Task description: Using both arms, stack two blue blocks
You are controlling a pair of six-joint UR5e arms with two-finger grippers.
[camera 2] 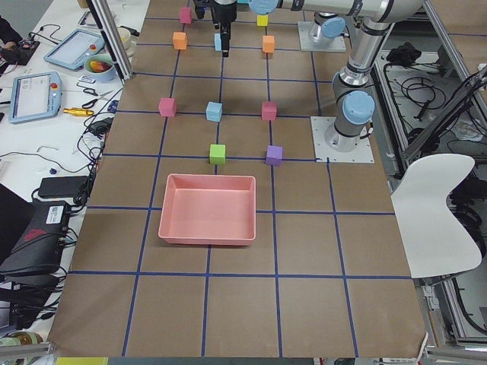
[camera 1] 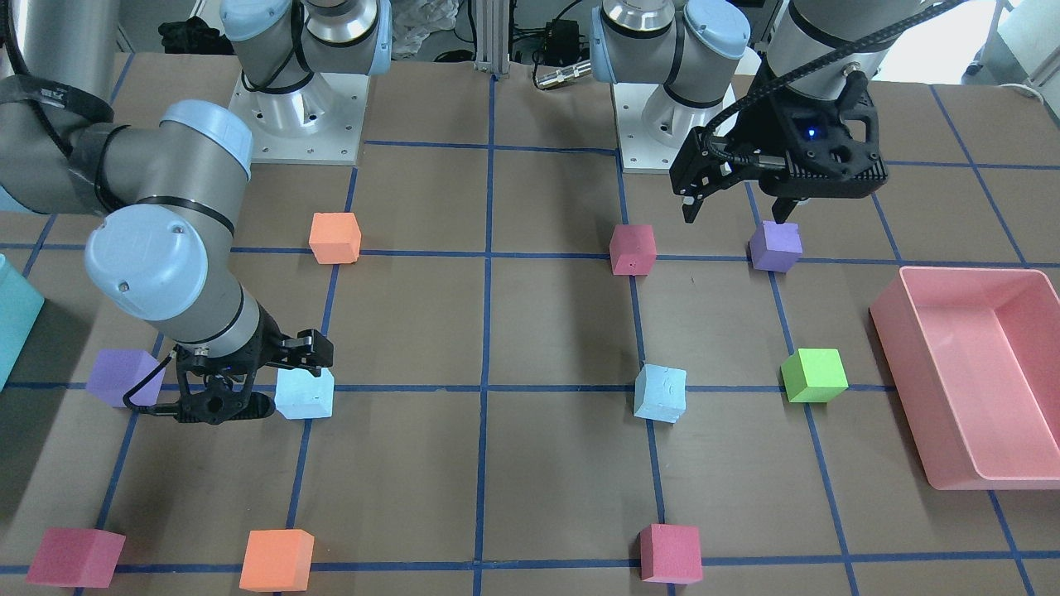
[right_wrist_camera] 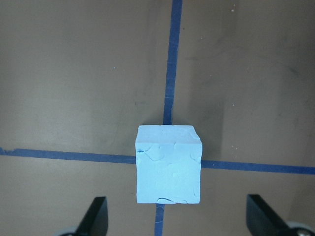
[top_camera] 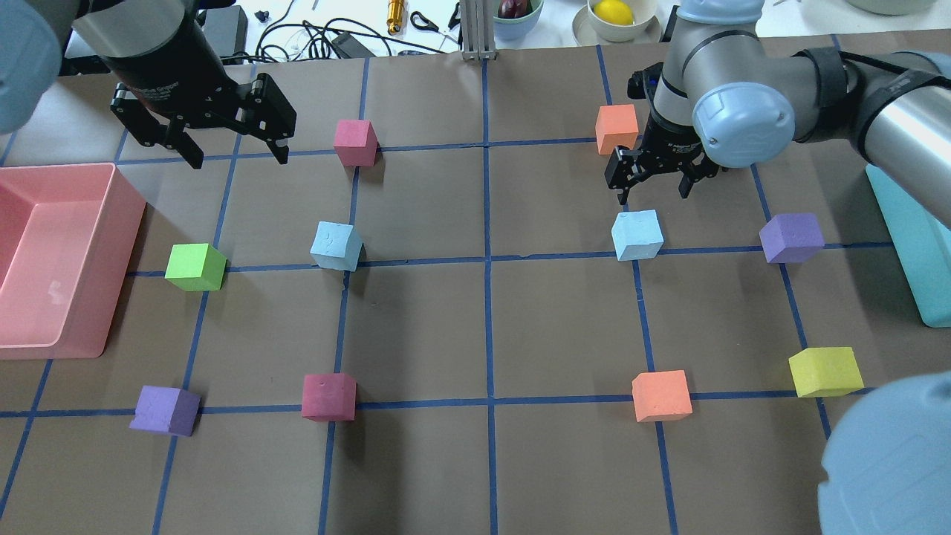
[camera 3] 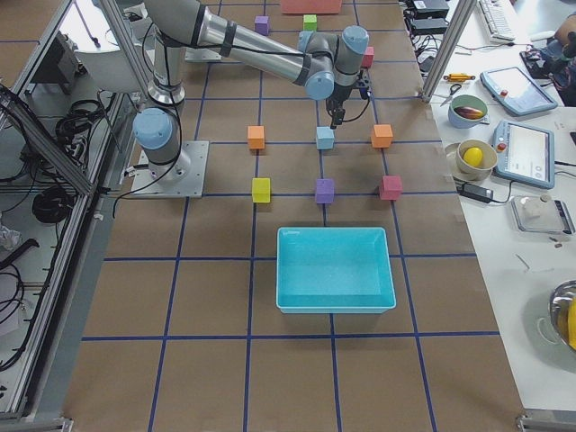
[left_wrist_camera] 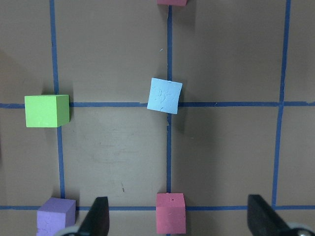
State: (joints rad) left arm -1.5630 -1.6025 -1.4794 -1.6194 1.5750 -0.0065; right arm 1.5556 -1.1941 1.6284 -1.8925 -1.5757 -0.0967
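Nothing is stacked or grasped yet: left blue block (top_camera: 336,246) and right blue block (top_camera: 637,235) sit apart on the bench (top_camera: 416,334); right gripper (top_camera: 652,192) and left gripper (top_camera: 239,160) have jaws open.

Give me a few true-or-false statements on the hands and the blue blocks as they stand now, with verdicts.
1. The right hand is open, close to the right-side blue block. True.
2. The left-side blue block is stacked on the right-side one. False: both sit far apart on the table.
3. The left hand grips the green block. False: that hand is open, and the green block sits on the table apart from it.
4. Neither hand holds anything. True.
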